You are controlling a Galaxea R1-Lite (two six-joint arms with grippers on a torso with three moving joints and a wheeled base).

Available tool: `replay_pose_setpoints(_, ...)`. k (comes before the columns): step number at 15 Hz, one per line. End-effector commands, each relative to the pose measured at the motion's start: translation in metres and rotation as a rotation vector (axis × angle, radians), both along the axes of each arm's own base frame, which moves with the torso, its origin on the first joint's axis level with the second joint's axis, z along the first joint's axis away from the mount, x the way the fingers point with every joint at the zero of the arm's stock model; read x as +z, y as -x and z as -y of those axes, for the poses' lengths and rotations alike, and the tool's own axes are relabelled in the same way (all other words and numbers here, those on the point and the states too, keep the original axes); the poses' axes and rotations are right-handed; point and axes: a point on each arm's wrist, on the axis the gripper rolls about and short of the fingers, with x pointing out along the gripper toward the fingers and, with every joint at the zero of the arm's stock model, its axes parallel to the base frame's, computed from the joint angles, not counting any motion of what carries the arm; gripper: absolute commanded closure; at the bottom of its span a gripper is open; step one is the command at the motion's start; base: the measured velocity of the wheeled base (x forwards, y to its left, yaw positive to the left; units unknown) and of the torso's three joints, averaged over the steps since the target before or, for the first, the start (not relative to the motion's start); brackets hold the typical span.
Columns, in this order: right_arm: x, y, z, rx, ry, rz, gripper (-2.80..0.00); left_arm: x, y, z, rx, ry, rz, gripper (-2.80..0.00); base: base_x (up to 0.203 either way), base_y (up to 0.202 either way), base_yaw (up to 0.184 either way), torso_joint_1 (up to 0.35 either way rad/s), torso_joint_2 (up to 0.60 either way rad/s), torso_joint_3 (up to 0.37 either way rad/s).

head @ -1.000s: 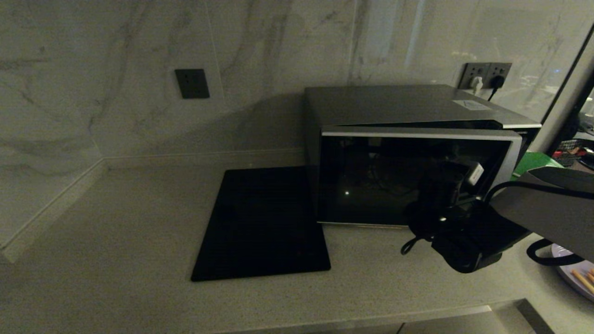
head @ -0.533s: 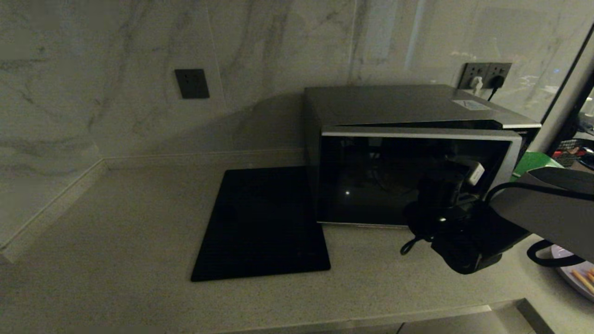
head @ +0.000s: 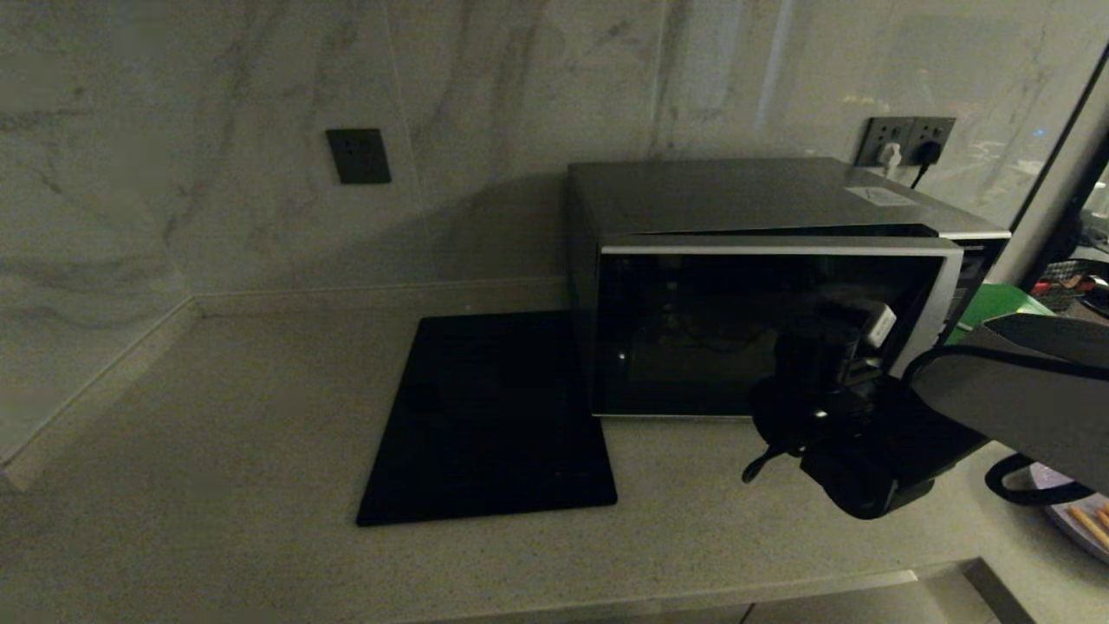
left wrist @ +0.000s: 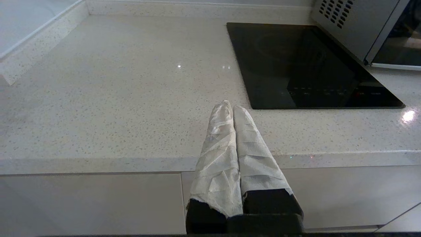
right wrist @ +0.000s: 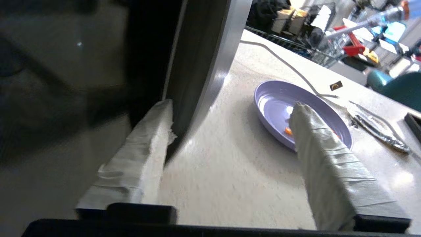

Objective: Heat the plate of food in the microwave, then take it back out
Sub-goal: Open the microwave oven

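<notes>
The silver-grey microwave (head: 736, 195) stands at the back right of the counter, its dark glass door (head: 693, 329) slightly ajar on the right. My right gripper (head: 853, 338) hangs at the door's right edge. Its wrapped fingers (right wrist: 141, 154) stand open, one lying along the door's silver edge (right wrist: 210, 65), and they hold nothing. The plate of food (right wrist: 276, 105), pale lavender with orange stick pieces, rests on the counter right of the microwave, at the far right edge in the head view (head: 1074, 524). My left gripper (left wrist: 230, 106) is shut and empty, parked off the counter's front edge.
A flat black cooktop (head: 494, 416) lies left of the microwave. A green board (head: 996, 303) shows behind the microwave's right side. Wall sockets (head: 905, 139) with plugs sit above it. A cable (right wrist: 289, 65) and a foil-like strip (right wrist: 378, 126) lie beyond the plate.
My right gripper has gone from nearly shut to open at the door's right edge. The door has swung a little back toward the microwave. The left arm has not moved.
</notes>
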Motion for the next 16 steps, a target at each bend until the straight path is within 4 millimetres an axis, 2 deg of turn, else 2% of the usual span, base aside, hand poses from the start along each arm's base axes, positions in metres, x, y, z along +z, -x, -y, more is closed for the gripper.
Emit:
replay_pose_setpoints(1,0.000,0.017,-0.016,0.047,0.009,-0.023,-2.80,0.000,0.000,0.000,0.002,0.001,0.001,0.00,0.000,0.000,0.000,0.000,0.00,0.000)
replay_pose_setpoints(3,0.007,0.029,-0.032,0.099,0.006,-0.012,-2.80,0.000,0.000,0.000,0.001,0.001,0.001,0.00,0.000,0.000,0.000,0.000,0.00,0.000)
replay_pose_setpoints(6,0.028,0.050,-0.064,0.200,-0.015,0.032,-2.80,0.000,0.000,0.000,0.002,0.001,0.001,0.00,0.000,0.000,0.000,0.000,0.00,0.000)
replay_pose_setpoints(7,0.041,0.060,-0.074,0.238,-0.024,0.051,-2.80,0.000,0.000,0.000,0.000,0.001,0.001,0.00,0.000,0.000,0.000,0.000,0.00,0.000)
replay_pose_setpoints(9,0.077,0.079,-0.079,0.299,-0.046,0.098,-2.80,0.000,0.000,0.000,0.002,0.001,0.001,0.00,0.000,0.000,0.000,0.000,0.00,0.000)
replay_pose_setpoints(12,0.138,0.117,-0.061,0.586,-0.013,0.175,-2.80,0.000,0.000,0.000,0.000,0.001,0.001,0.00,0.000,0.000,0.000,0.000,0.00,0.000)
replay_pose_setpoints(13,0.147,0.131,-0.054,0.747,0.042,0.179,-2.80,0.000,0.000,0.000,0.000,0.001,0.001,0.00,0.000,0.000,0.000,0.000,0.00,0.000)
replay_pose_setpoints(14,0.150,0.147,-0.044,0.834,0.089,0.162,-2.80,0.000,0.000,0.000,0.001,0.001,0.001,0.00,0.000,0.000,0.000,0.000,0.00,0.000)
replay_pose_setpoints(16,0.160,0.173,-0.019,0.860,0.137,0.127,-2.80,0.000,0.000,0.000,0.002,0.001,0.001,0.00,0.000,0.000,0.000,0.000,0.00,0.000)
